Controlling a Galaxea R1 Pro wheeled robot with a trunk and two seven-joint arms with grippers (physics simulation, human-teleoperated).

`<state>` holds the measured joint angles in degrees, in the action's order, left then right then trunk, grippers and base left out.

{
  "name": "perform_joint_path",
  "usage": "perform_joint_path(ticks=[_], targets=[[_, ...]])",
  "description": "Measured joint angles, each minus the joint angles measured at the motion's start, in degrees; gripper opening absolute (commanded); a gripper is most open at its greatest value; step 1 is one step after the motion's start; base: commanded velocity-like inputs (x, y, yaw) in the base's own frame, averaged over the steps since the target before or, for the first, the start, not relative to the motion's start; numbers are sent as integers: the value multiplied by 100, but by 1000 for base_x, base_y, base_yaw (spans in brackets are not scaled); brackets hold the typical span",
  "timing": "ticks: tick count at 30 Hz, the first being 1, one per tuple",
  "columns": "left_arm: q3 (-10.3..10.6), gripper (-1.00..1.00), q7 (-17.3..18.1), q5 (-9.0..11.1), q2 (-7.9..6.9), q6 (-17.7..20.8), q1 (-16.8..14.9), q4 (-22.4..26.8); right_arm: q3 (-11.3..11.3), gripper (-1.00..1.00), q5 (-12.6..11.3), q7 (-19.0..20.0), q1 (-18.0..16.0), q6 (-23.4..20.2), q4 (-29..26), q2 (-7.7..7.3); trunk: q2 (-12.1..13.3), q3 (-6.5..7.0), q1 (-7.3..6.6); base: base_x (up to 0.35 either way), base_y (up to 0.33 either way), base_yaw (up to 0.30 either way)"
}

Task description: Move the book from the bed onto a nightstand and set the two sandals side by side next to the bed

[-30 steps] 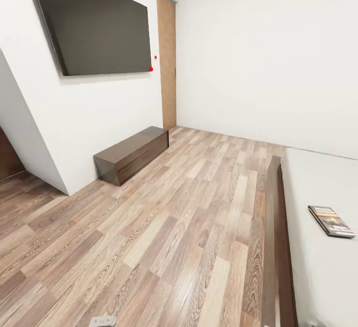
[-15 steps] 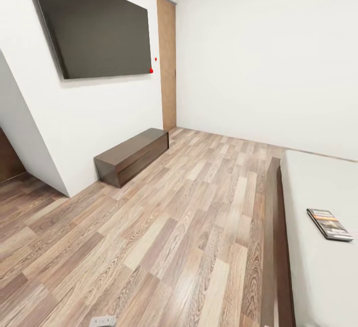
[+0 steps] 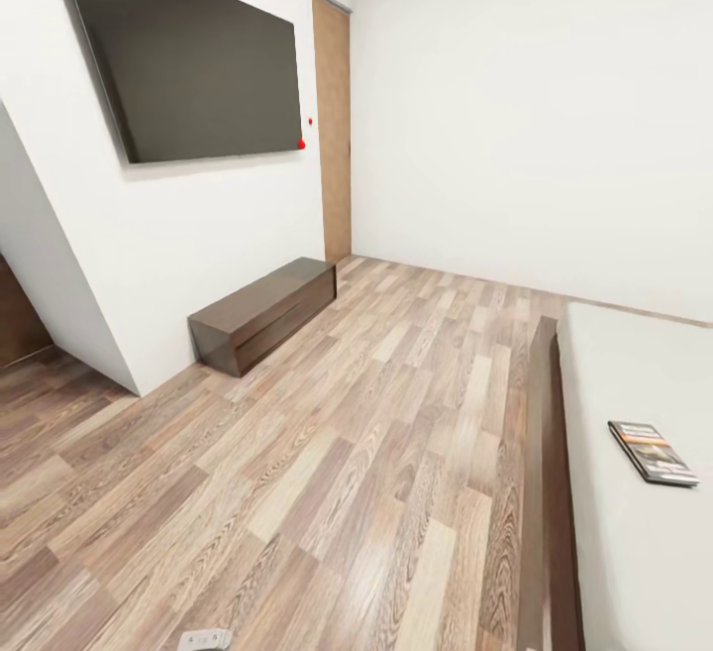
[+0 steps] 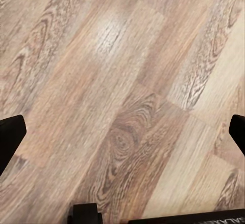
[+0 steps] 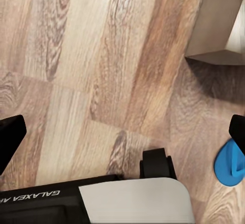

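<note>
Black fingertips of our right hand (image 5: 122,132) sit wide apart over the wood floor (image 5: 76,55), holding nothing. Our left hand (image 4: 122,132) is spread and empty too. One blue sandal (image 5: 230,166) lies beside our right hand. Farther off, the book (image 3: 653,452) lies on the bed (image 3: 634,572), on our right side.

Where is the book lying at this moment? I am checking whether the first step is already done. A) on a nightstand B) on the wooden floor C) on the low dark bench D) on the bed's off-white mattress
D: in the head view the book lies flat on the bed, near its edge.
</note>
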<state>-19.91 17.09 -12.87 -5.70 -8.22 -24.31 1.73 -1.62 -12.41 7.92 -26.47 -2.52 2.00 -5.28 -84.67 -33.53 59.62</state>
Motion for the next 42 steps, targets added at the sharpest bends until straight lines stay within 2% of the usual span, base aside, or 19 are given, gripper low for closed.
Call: perform_joint_path(ticks=[42], targets=[[0, 100, 0, 0, 0, 0, 0, 0, 0, 100, -1, 0, 0, 2, 5, 1, 1685, 754, -923, 0, 0, 0]])
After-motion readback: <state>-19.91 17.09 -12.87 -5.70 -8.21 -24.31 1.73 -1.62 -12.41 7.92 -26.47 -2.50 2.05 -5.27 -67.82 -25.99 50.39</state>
